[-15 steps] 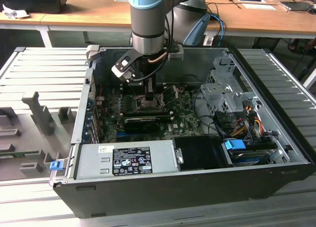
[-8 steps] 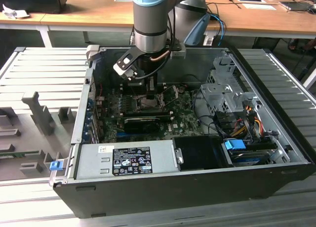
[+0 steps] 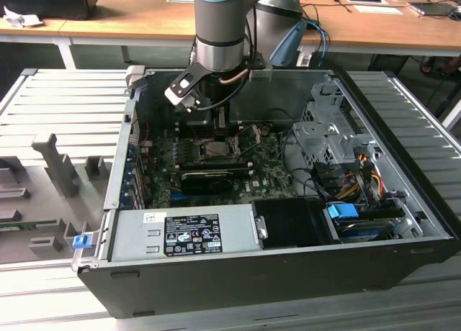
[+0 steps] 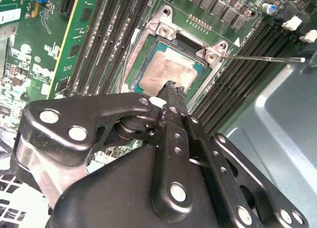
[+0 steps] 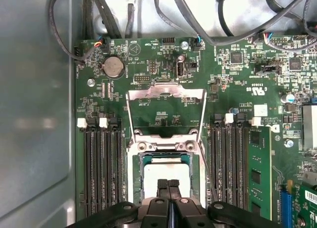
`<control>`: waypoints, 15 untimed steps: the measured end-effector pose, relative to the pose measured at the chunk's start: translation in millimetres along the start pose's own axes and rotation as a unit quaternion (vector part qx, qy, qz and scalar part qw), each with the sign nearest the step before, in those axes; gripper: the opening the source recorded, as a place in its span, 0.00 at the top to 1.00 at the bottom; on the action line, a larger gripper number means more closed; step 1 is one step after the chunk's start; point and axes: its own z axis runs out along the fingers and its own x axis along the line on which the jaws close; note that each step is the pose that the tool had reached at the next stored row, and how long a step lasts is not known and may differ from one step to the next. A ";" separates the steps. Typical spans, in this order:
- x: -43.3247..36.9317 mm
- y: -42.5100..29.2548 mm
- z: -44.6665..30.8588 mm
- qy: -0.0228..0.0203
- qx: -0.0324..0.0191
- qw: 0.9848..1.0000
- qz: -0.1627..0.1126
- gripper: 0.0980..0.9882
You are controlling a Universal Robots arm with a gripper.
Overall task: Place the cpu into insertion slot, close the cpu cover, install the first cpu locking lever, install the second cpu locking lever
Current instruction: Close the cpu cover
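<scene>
One black gripper (image 5: 168, 182), fingers pressed together on nothing, tips just over the dull silver square cpu (image 5: 150, 181) — seated in the black-rimmed square insertion slot (image 5: 166, 158). Thin silver-grey cpu cover (image 5: 166, 91) stands open.

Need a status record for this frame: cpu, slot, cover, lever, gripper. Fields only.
cpu: lying flat in the insertion slot, metal top up
insertion slot: occupied by the cpu
cpu cover: open, swung up away from the slot
locking lever: thin rod standing free beside the socket, not latched
gripper: shut, holding nothing, tips right over the cpu; contact cannot be told
setting: motherboard inside an open computer case
</scene>
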 end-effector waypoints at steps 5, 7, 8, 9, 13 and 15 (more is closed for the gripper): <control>0.2 0.6 -6.7 0.000 0.000 1.000 0.000 0.99; 0.3 0.7 -9.7 0.000 0.000 1.000 0.000 0.99; 0.3 0.7 -10.8 0.000 0.000 1.000 0.000 0.99; 0.4 0.7 -11.1 0.000 0.000 1.000 0.000 0.99; 0.4 0.8 -12.5 0.000 0.000 1.000 0.000 0.99; 0.4 0.9 -14.1 0.000 0.000 1.000 0.000 0.99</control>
